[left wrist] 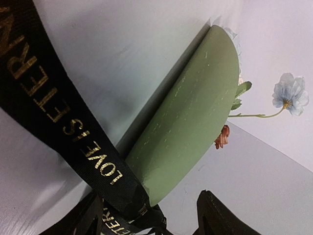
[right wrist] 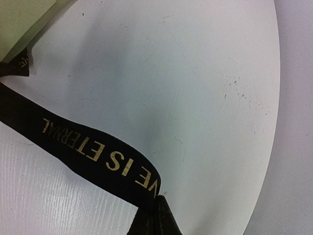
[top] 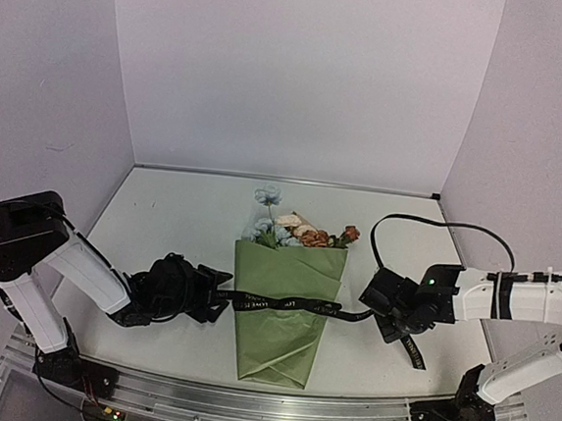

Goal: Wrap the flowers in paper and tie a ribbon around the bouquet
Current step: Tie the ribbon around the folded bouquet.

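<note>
One ribbon (top: 287,306) lies 9-to-3 across centred bouquet (top: 278,353), right gripper (top: 370,313) clamped on its 3 o'clock end, left gripper (top: 220,290) jaws apart at 9 o'clock, so a rightward tug may drag it loose.

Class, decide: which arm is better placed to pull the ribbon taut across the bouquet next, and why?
Probably right. The right tool is already shut on the ribbon beside the bouquet, so it can pull outward. The left tool stands open around the other end, gripping nothing yet.

White table (top: 162,222), pale walls (top: 303,75) (metal rail (top: 263,412) nearside).
</note>
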Action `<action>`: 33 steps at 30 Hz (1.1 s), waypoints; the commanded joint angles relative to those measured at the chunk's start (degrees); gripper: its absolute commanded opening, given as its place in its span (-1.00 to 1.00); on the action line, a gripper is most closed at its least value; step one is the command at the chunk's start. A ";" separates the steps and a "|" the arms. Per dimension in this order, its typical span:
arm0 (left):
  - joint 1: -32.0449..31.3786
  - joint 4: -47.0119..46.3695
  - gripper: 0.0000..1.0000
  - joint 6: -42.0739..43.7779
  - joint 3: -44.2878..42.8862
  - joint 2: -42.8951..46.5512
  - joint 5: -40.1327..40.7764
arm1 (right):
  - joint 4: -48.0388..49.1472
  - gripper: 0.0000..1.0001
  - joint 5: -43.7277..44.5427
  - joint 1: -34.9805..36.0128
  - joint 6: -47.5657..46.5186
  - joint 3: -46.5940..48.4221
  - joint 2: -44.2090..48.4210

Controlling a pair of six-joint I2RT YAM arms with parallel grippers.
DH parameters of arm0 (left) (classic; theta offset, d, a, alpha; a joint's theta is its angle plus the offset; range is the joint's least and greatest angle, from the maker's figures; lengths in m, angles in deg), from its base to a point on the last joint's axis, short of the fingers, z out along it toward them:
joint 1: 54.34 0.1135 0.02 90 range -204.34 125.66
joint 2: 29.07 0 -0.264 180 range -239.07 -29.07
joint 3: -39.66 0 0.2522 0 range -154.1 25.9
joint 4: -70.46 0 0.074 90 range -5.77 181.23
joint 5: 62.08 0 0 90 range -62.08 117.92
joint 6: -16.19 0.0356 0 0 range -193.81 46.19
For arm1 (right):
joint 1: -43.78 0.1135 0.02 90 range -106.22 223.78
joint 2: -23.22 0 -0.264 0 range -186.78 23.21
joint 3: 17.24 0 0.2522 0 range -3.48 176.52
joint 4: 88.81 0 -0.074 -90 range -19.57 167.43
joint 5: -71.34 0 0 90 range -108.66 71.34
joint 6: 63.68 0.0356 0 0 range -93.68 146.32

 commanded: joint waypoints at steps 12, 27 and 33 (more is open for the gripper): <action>-0.40 -4.22 0.18 -6.77 -1.87 -5.72 6.16 | -0.63 -1.00 0.96 -0.24 -0.91 2.78 1.88; 1.25 -15.60 -0.83 -3.99 -0.59 -10.97 6.52 | -0.60 -1.00 1.71 -0.17 -1.76 3.11 2.38; 3.72 -7.86 -1.00 8.57 0.49 -1.36 3.63 | -0.97 -1.00 3.15 -0.22 -0.45 1.97 3.14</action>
